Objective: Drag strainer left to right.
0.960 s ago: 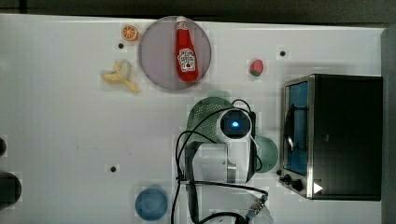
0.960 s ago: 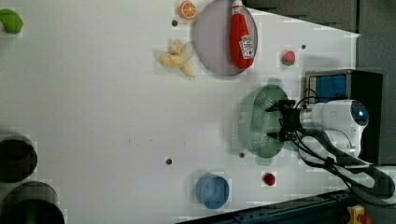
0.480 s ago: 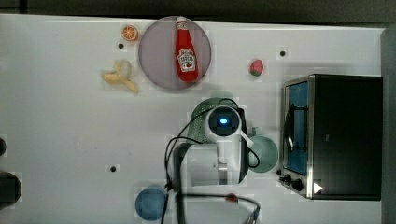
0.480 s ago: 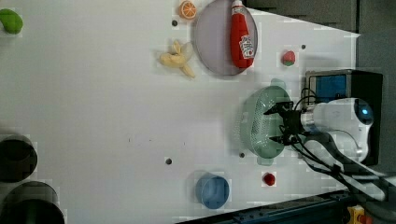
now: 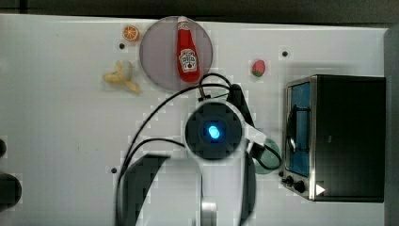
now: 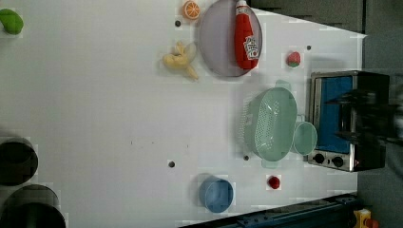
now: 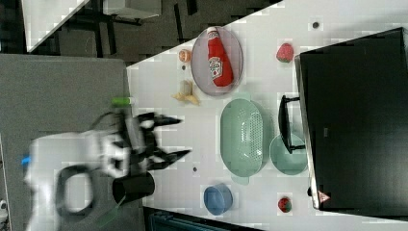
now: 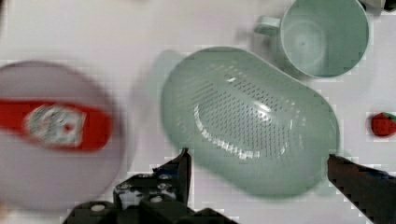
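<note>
The strainer (image 6: 271,128) is seen resting on the white table (image 6: 95,104), empty and mouth up, with the cup (image 6: 304,138) just beside it on the left view's right and the small oven (image 6: 347,121) beyond the cup. In the left view a grey plate (image 6: 218,42) carrying a ketchup bottle (image 6: 246,35) lies above the strainer, apart from it, with a banana (image 6: 180,59) and an orange slice (image 6: 191,9) near the plate. A blue bowl (image 6: 216,194) and a small red fruit (image 6: 273,182) are placed below the strainer, and a strawberry (image 6: 293,59) sits beside the plate's right. In the wrist view the claw (image 8: 259,172) is spread wide with nothing between its fingers (image 8: 184,168), raised above the strainer and clear of its rim. In the right view the claw (image 7: 175,137) is shown blurred, off the strainer's left.
</note>
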Controlling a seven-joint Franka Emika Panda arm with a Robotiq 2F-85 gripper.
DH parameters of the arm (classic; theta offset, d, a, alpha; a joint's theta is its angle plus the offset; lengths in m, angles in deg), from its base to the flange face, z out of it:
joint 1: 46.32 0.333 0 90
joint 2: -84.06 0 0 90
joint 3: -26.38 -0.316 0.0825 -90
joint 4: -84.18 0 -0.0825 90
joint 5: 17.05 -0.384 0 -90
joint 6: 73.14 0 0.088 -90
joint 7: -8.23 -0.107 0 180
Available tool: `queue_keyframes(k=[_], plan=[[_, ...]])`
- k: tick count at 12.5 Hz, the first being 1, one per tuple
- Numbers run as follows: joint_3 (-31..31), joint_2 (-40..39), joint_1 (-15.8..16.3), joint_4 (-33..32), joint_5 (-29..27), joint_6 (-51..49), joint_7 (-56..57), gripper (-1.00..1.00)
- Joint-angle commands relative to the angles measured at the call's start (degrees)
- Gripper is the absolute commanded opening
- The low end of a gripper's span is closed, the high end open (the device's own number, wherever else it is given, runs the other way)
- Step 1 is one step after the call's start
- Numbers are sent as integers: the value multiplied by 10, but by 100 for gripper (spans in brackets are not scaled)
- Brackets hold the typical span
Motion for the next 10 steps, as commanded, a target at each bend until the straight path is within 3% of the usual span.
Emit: queue_keyframes(k=[1,6,10], plan=[[12,65,1,47,-16,-88,179,100],[21,105,0,113,-20,-286,195,100],[26,106,1,118,-25,-321,195,100]])
